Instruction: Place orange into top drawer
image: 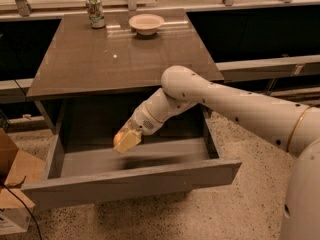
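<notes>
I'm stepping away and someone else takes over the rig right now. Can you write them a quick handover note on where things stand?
The end effector is shut on the orange, holding it inside the open top drawer, left of centre and just above the drawer floor.
Done: drawer pulled out, orange grasped and brought over the drawer.
Left: lower, release the orange onto the drawer floor, then withdraw the arm.
Also there: a white bowl and a can at the back of the cabinet top, away from the arm.
</notes>
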